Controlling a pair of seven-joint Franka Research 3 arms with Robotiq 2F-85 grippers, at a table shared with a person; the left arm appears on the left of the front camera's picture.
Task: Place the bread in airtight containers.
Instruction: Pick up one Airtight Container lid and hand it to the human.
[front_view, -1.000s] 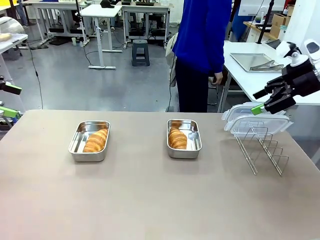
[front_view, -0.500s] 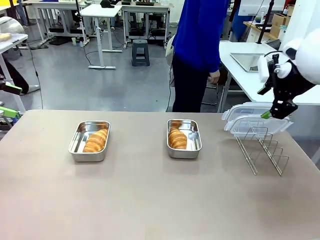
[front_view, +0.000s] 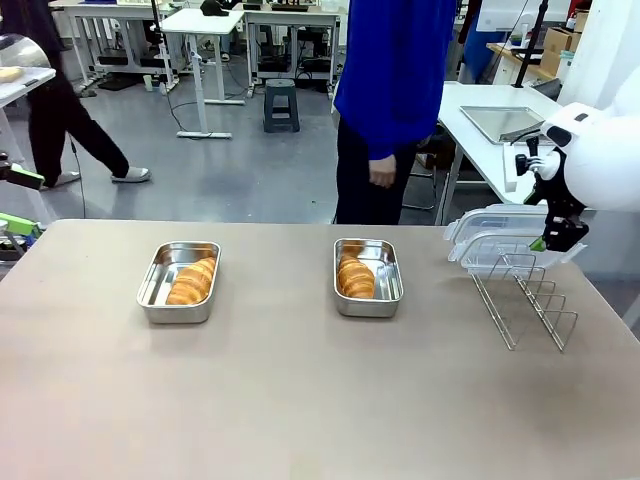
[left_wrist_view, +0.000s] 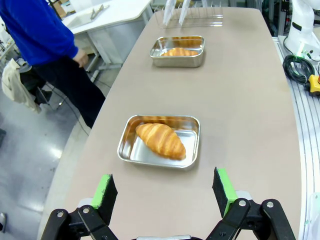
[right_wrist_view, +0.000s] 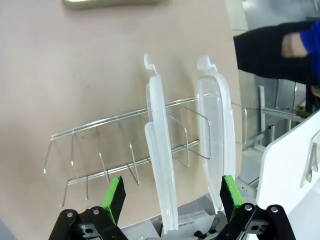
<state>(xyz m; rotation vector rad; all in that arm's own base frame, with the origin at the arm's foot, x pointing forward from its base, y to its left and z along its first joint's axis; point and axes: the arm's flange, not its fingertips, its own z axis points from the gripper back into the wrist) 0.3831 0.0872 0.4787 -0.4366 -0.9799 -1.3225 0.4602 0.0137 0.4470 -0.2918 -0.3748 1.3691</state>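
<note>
A croissant (front_view: 192, 281) lies in the left pan (front_view: 157, 280), another in the middle pan (front_view: 389, 275), both uncovered. The two clear lids (right_wrist_view: 160, 165) stand on edge in the wire rack (right_wrist_view: 115, 118), just below the right gripper (right_wrist_view: 171, 195), its jaws wide astride both (faces toward the pads). The left gripper (left_wrist_view: 165, 192), equally wide, hovers well apart from them.

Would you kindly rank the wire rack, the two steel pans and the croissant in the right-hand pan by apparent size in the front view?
1. wire rack, largest.
2. left pan and right pan: they look alike, so tied.
3. croissant in the right pan, smallest.
</note>
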